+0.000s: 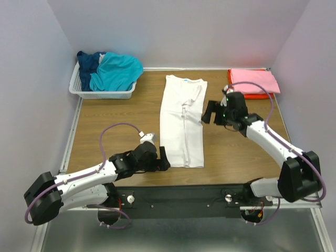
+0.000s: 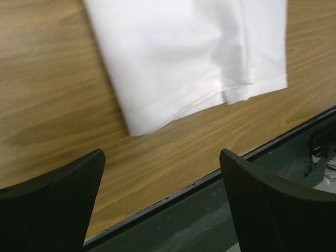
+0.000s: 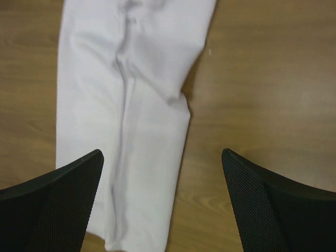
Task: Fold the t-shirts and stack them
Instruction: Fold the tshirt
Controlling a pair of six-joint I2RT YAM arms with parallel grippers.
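Observation:
A white t-shirt [image 1: 182, 122] lies in the middle of the table, folded lengthwise into a long strip, with a small blue neck label at its far end. My left gripper [image 1: 164, 159] is open and empty, just left of the shirt's near hem [image 2: 205, 97], close to the table's front edge. My right gripper [image 1: 209, 111] is open and empty, just right of the shirt's upper half [image 3: 126, 115]. Pink and orange folded shirts [image 1: 253, 82] lie stacked at the far right. Teal [image 1: 116, 71] and navy [image 1: 88, 61] shirts sit crumpled in the basket.
A white slatted basket [image 1: 100, 93] stands at the far left corner. The dark metal front rail [image 2: 220, 210] runs along the table's near edge. Grey walls close in the left, back and right sides.

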